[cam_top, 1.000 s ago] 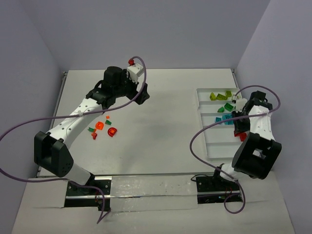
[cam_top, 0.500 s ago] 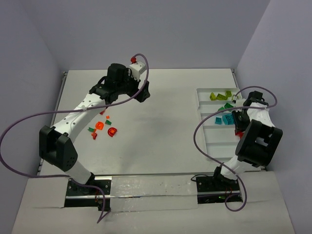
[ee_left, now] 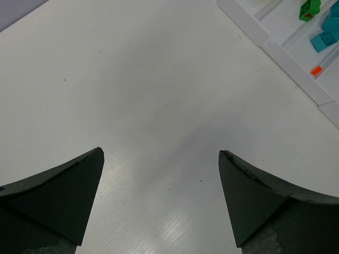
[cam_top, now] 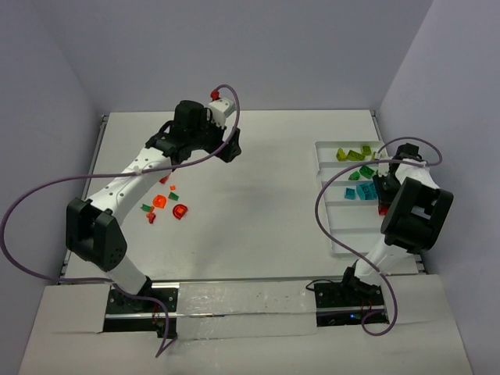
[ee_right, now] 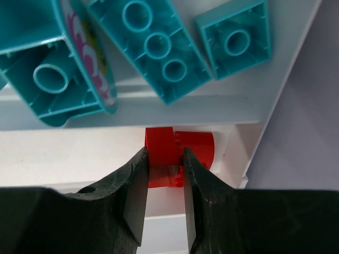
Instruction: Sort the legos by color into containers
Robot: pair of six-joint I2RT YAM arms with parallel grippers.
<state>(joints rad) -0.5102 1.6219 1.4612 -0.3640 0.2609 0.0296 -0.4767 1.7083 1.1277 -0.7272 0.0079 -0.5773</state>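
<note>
I saw the right gripper (ee_right: 163,154) pinching a red brick (ee_right: 197,148) inside the tray (ee_right: 222,103). Left gripper (ee_left: 161,159) hung wide above the table (ee_left: 159,79).

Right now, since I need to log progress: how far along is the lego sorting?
Done: lime legos, dark green legos and teal legos sit in separate tray compartments. In hand: the right gripper holds a red lego at the next compartment. Left: a loose pile of red, orange and green legos on the table; the left gripper is open, empty.
</note>
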